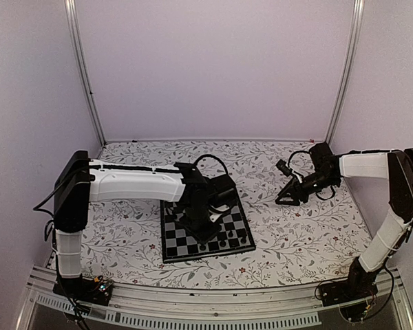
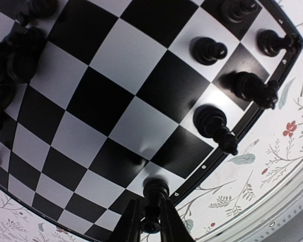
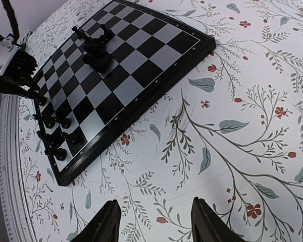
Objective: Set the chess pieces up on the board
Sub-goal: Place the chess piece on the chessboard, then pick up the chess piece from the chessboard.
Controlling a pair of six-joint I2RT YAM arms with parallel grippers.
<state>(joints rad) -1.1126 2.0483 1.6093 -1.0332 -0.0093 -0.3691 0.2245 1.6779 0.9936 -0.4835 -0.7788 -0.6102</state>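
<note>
Looking through the left wrist view, I see my left jaws pulled in narrow around one small black piece at the bottom middle of the frame. The piece stands straight up between the two fingers. Its tall way runs along the fingers, down to the board. It sits in the row of squares just beside the black border, so I think this is the step of setting it down. I cannot tell if its foot is flat on the square yet. Five more standing pieces line the edge at the right and upper right of that frame, close to each other but apart from my piece. A dark heap of pieces lies at the upper left, across the board from the jaws. In the top view the left arm reaches right over the board, so it is the near one. My right jaws hang wide apart with nothing in them, over the flowery counter well off to the right of the board. The next move turns on straight up and down. I would open a little and lift along the piece's tall way, or it may tip.
</note>
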